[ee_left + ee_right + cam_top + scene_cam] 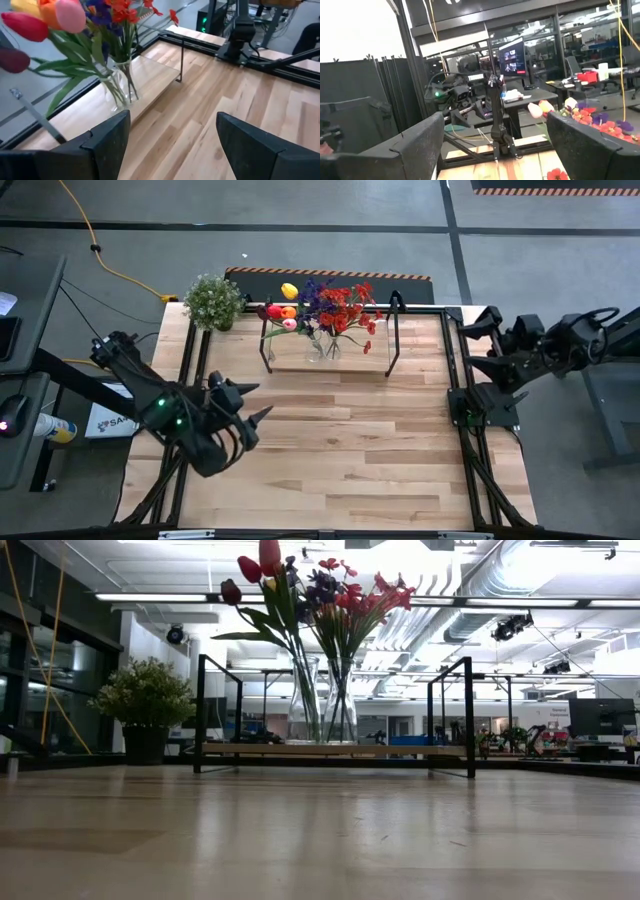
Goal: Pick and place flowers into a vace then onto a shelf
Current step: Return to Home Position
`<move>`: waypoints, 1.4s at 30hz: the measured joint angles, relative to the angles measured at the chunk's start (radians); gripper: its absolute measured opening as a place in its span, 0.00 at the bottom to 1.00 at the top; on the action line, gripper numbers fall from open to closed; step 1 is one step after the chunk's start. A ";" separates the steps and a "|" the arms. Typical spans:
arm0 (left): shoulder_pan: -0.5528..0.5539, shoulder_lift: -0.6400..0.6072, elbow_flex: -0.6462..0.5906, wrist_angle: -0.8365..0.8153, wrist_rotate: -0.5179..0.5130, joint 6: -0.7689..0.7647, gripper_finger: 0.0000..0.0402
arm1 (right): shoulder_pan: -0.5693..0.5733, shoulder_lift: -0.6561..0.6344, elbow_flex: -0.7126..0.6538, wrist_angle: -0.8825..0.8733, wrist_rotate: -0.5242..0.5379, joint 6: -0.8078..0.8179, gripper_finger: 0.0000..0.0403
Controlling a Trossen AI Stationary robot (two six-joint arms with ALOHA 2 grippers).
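Observation:
The flowers (322, 308), red, orange, yellow and pink tulips with red and purple sprays (372, 350), stand with their stems in clear glass vases (324, 345). The vases rest by their bases on the shelf, a light-wood board on a black frame near the table's far edge; the low view shows the shelf (340, 750) with the flowers (320, 595) above it. My left gripper (252, 402) is open over the table's left part, clear of the shelf. My right gripper (478, 323) is open, raised by the table's right edge. In the left wrist view the flowers (75, 20) and a vase (120, 90) lie ahead of my left gripper (170, 140).
A bushy green potted plant (213, 302) stands at the far left corner of the table. Black rails (455, 380) run along the table's left and right sides. A bare plank top (340, 450) spreads between the shelf and the near edge.

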 joint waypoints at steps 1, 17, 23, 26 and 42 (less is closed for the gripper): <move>-0.013 0.000 0.000 -0.021 -0.005 -0.029 0.81 | 0.000 -0.002 0.000 0.000 0.000 -0.011 0.84; -0.087 -0.044 -0.170 -0.184 -0.054 -0.384 0.81 | 0.000 -0.019 0.000 -0.114 0.085 0.088 0.84; -0.087 -0.138 -0.380 -0.040 -0.046 -0.459 0.81 | 0.000 -0.020 0.000 -0.112 0.086 0.036 0.84; -0.087 -0.188 -0.480 0.104 -0.044 -0.398 0.81 | 0.000 -0.030 0.000 -0.113 0.089 0.007 0.84; -0.048 -0.432 -0.681 0.256 -0.046 -0.261 0.81 | 0.000 -0.191 -0.001 -0.213 0.127 -0.082 0.84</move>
